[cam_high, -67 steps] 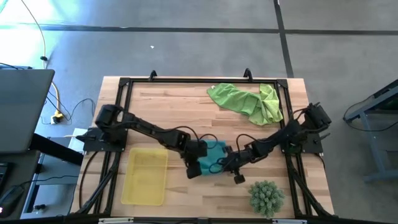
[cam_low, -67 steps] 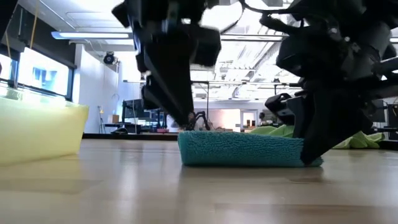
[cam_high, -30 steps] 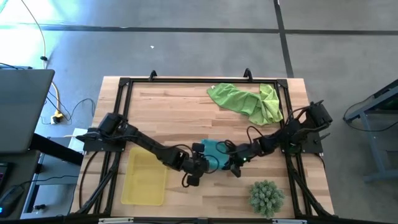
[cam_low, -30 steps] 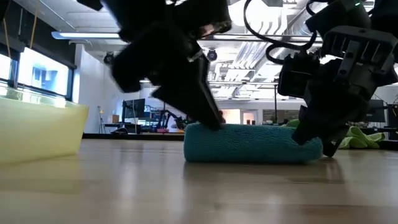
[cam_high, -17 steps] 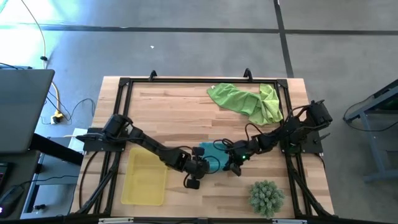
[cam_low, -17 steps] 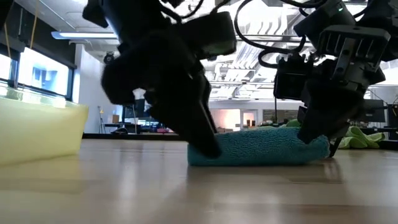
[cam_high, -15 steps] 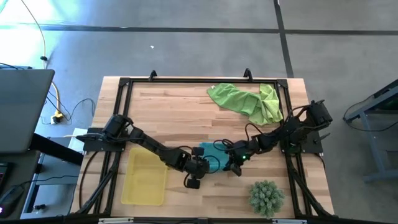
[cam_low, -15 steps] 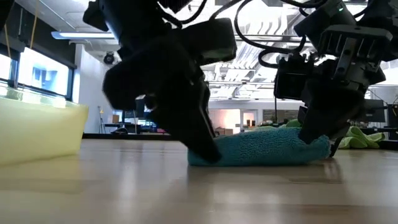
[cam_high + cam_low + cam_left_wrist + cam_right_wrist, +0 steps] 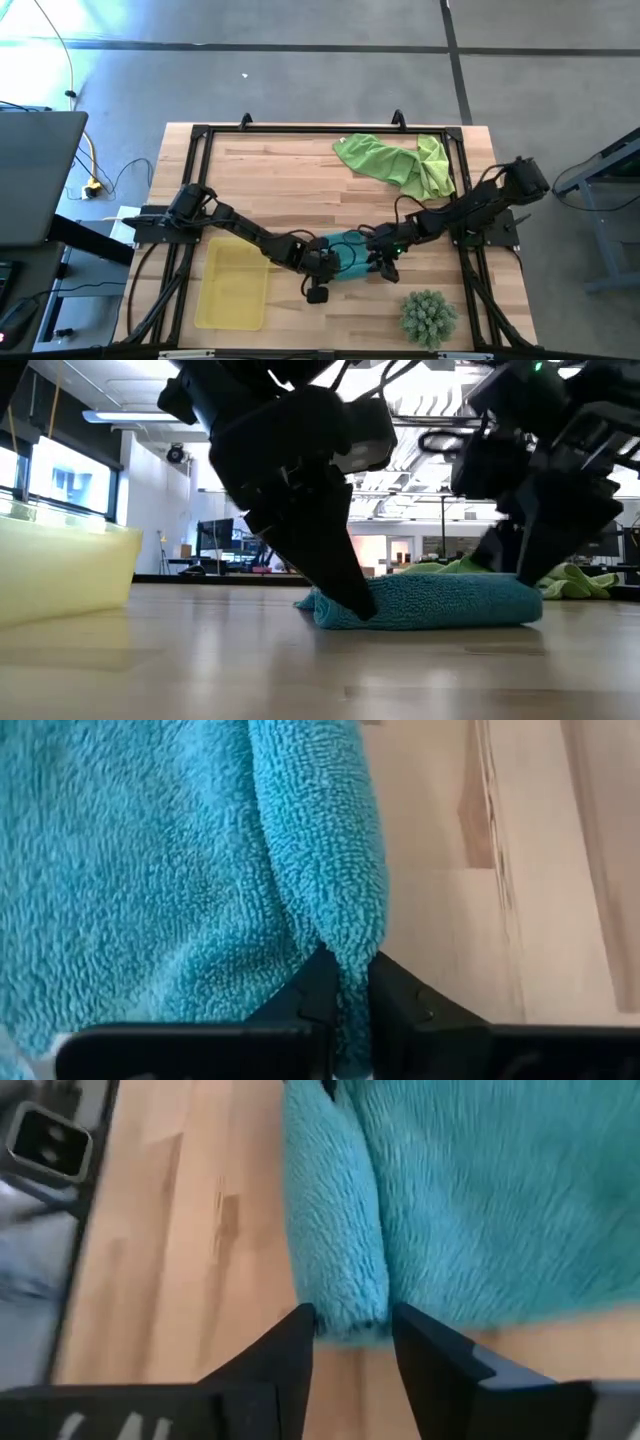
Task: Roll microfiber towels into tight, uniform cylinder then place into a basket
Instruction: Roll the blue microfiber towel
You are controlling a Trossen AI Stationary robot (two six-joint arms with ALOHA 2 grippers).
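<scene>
A teal microfiber towel (image 9: 350,250), loosely rolled, lies on the wooden table near the front middle; in the low view it (image 9: 440,600) is a low lump. My left gripper (image 9: 322,265) is shut on its left end. My right gripper (image 9: 350,1325) hovers open just above the right end, one finger on either side of the rolled fold's tip (image 9: 340,1280); I cannot tell whether they touch it. One lime green towel lies crumpled at the far right. The yellow basket (image 9: 200,290) stands at the near left. My left gripper pinches a thin part of the rolled fold (image 9: 345,945) at the teal towel's left end between its two fingers (image 9: 318,990). The fingers slant down from the table's left. The towel lies on the table, its left end flattened under the fingers (image 9: 350,600).
A spiky green ball plant (image 9: 428,315) sits at the near right, close to my right arm. A black frame (image 9: 205,135) runs round the table's edges. Bare wood lies between the teal towel and the green towel.
My left gripper has sunk onto the teal towel's left end and rolled about its own axis, squashing that end. My right gripper has risen off the right end and turned. The towel now lies lower and a little longer than a second ago.
</scene>
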